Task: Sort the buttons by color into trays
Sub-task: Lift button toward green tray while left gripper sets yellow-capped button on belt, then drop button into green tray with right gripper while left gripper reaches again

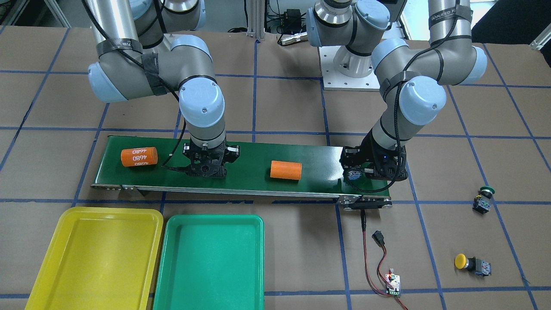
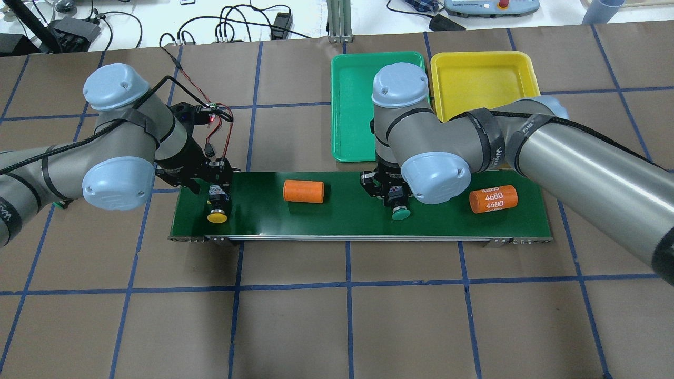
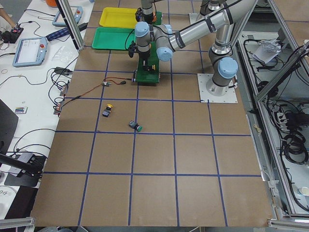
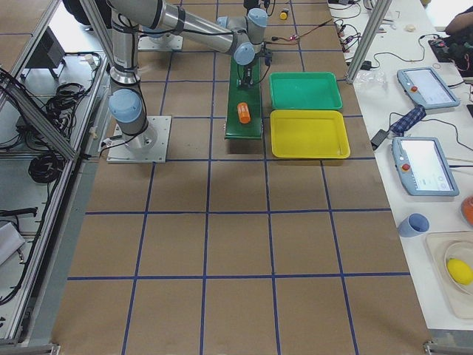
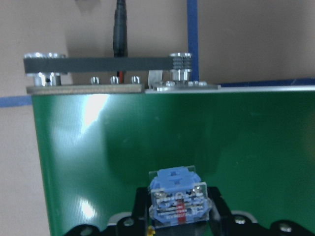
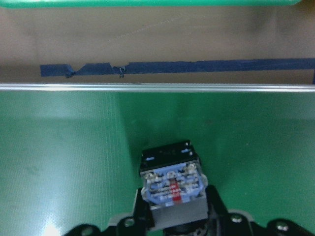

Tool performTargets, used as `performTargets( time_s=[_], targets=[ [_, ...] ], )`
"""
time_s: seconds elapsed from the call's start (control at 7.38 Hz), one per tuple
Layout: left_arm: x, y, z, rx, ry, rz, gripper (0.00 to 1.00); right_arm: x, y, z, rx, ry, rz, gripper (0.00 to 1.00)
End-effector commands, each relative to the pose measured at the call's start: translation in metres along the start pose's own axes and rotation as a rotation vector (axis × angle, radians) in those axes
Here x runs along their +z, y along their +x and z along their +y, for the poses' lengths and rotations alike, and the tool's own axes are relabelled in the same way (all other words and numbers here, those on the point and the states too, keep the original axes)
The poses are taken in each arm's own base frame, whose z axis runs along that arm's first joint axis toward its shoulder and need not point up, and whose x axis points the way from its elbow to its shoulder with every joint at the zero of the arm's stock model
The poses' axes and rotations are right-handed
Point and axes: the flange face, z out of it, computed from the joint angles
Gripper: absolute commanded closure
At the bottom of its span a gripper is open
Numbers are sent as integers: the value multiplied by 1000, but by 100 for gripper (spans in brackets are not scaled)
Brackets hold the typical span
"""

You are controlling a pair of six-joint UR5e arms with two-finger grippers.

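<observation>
On the brown table's (image 2: 295, 326) green belt (image 2: 358, 221), the left gripper (image 2: 216, 188) is opening over a yellow button (image 2: 217, 215) at the belt's end, and the right gripper (image 2: 396, 195) is clamping a green button (image 2: 401, 213) mid-belt. Each should be lifting straight up before travelling.

The table (image 1: 292, 107) is brown, with a grid of blue lines. The conveyor belt (image 1: 249, 170) is dark green. The yellow tray (image 1: 99, 258) is bright yellow and the green tray (image 1: 211, 262) is a lighter green than the belt. The plain cylinder (image 1: 286, 170) is orange, and the printed cylinder (image 1: 139, 157) is orange with white "4680" marks. The yellow button (image 2: 216, 215) and the second yellow button (image 1: 471, 263) have yellow caps. The green button (image 2: 400, 213) and the second green button (image 1: 483, 199) have green caps. Their bodies are black-grey.
</observation>
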Motion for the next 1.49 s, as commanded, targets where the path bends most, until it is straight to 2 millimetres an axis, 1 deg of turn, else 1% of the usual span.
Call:
performTargets(
  time_s=[0.0,0.14,0.27,0.41,0.54,0.68,0.81,0.95,1.08,1.22,1.36],
  targets=[
    [-61,-23,-32,-25,-11,1,0,-22,1,-7,56,43,-14,100],
    [-88,-58,-57,46,-11,5,0,-50,4,-19,63,94,-30,100],
    [-92,-102,-75,132,-4,6,0,-71,12,-40,83,137,-66,100],
    [-74,-164,-73,231,-31,26,0,-82,27,-63,99,169,-72,100],
    [-56,-235,-58,272,-39,51,0,-76,32,-81,86,171,-61,100],
    [-44,-299,-44,343,-37,52,0,-70,32,-102,74,232,-71,100],
    [-24,-347,-34,428,-19,10,0,-48,28,-119,75,250,-77,100],
    [-3,-378,-36,479,7,-20,0,-12,26,-138,79,264,-79,100],
    [20,-396,-36,524,5,-15,0,5,31,-150,90,278,-80,100],
    [37,-401,-38,524,1,-10,0,5,45,-155,107,276,-79,100],
    [49,-402,-39,525,-9,5,0,7,55,-158,97,269,-74,100]
  ],
)
